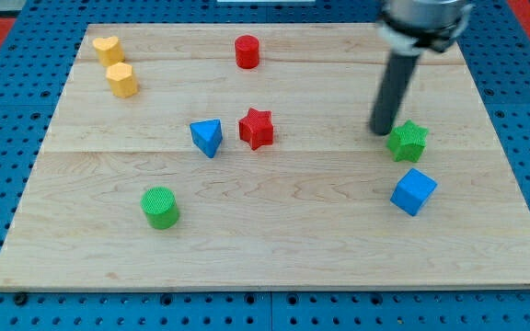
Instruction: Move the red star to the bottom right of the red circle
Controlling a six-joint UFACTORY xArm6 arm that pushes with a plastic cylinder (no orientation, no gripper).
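The red star (pixel 257 128) lies near the middle of the wooden board. The red circle (pixel 247 51) stands near the view's top, a little left of the star and well above it. My tip (pixel 381 131) is far to the star's right, just left of and touching or nearly touching the green star (pixel 409 141). The dark rod rises from the tip toward the view's top right.
A blue triangle (pixel 207 137) sits just left of the red star. A blue cube (pixel 414 191) lies below the green star. A green circle (pixel 160 207) is at lower left. Two yellow blocks (pixel 108 49) (pixel 122 80) sit at top left. The board (pixel 274 248) ends on a blue pegboard.
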